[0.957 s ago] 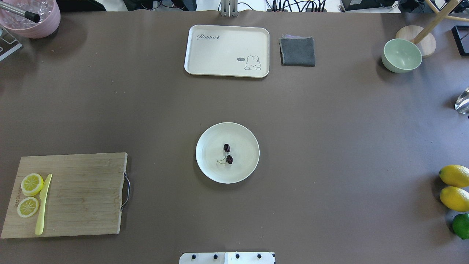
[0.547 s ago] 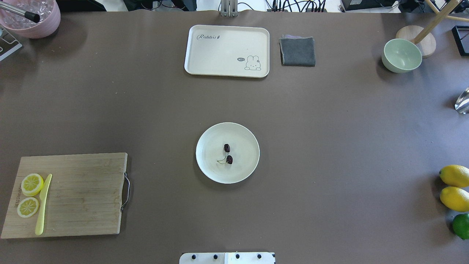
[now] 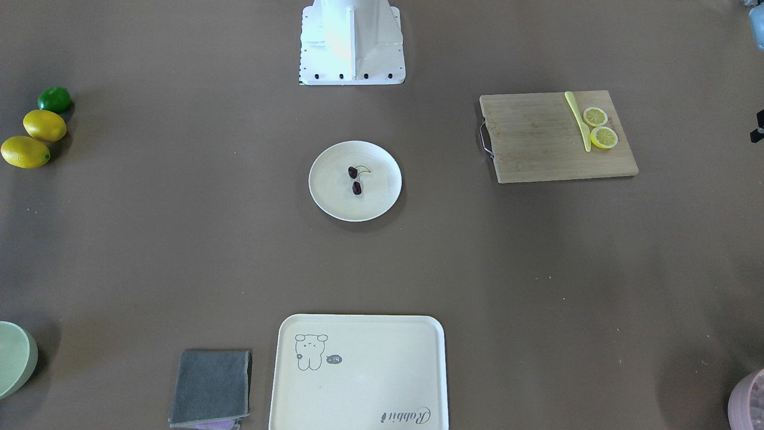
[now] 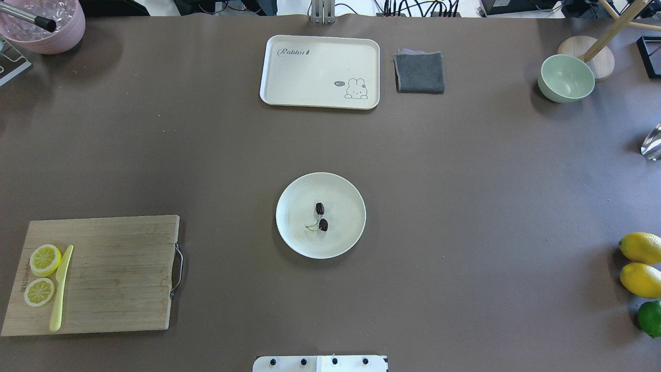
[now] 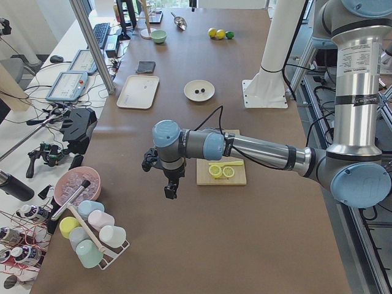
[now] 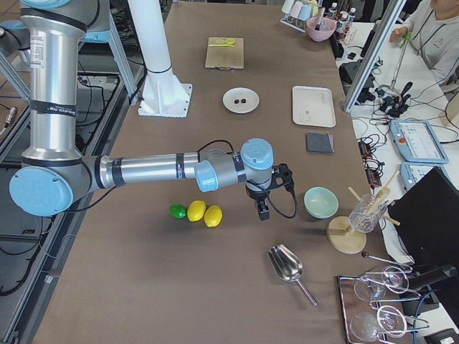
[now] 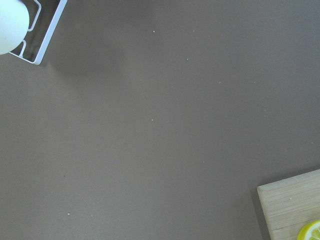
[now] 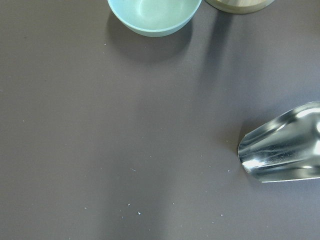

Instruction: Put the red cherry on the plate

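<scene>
The red cherry (image 4: 323,225), a pair of tiny dark fruits on a thin green stem, lies near the middle of the round cream plate (image 4: 345,204) at the table's centre. It shows the same way in the front-facing view, cherry (image 3: 357,188) on plate (image 3: 377,200). No gripper is near it. My left gripper (image 5: 170,190) hangs over bare table beyond the cutting board, at the table's left end. My right gripper (image 6: 263,213) hangs at the right end, between the lemons and the green bowl. Both show only in the side views, and they are open.
A wooden cutting board (image 4: 119,274) holds two lemon slices and a yellow knife. At the back stand a rabbit tray (image 4: 320,71), a grey cloth (image 4: 419,72) and a green bowl (image 4: 566,78). Two lemons (image 4: 640,263), a lime and a metal scoop (image 8: 282,145) lie at the right.
</scene>
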You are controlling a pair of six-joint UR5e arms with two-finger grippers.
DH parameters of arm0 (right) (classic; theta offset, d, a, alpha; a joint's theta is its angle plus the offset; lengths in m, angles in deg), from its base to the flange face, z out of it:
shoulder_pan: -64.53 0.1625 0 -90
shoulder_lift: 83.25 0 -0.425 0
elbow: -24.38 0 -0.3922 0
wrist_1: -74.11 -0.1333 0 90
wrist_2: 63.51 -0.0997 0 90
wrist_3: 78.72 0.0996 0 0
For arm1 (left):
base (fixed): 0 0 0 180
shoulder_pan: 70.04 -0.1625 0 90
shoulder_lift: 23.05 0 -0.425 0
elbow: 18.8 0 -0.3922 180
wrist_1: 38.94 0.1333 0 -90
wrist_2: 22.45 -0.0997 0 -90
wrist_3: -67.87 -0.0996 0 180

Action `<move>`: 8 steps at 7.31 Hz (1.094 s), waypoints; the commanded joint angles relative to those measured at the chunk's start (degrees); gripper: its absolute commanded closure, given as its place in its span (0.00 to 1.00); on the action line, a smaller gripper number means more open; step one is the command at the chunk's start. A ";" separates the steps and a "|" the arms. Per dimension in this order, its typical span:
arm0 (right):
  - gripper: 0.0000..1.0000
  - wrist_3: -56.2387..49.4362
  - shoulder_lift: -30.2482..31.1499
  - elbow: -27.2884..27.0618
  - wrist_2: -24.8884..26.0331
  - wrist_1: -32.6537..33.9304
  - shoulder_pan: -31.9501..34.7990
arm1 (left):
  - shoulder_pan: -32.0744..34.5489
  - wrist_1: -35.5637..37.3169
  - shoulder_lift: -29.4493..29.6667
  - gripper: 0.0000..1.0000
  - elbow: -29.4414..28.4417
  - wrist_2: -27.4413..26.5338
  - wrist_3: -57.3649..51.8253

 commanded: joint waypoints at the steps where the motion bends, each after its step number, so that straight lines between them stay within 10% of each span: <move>1: 0.00 -0.01 -0.13 0.00 -0.02 0.00 0.03 | -0.05 -0.55 0.44 0.02 0.04 3.86 -0.14; 3: 0.00 -0.01 -0.05 -0.09 -0.11 0.00 0.03 | 0.13 -0.64 0.18 0.02 -1.01 10.45 0.21; 8: 0.00 -0.01 0.39 0.26 -0.73 0.00 1.17 | 2.31 -0.46 0.27 0.02 -0.66 7.93 -0.23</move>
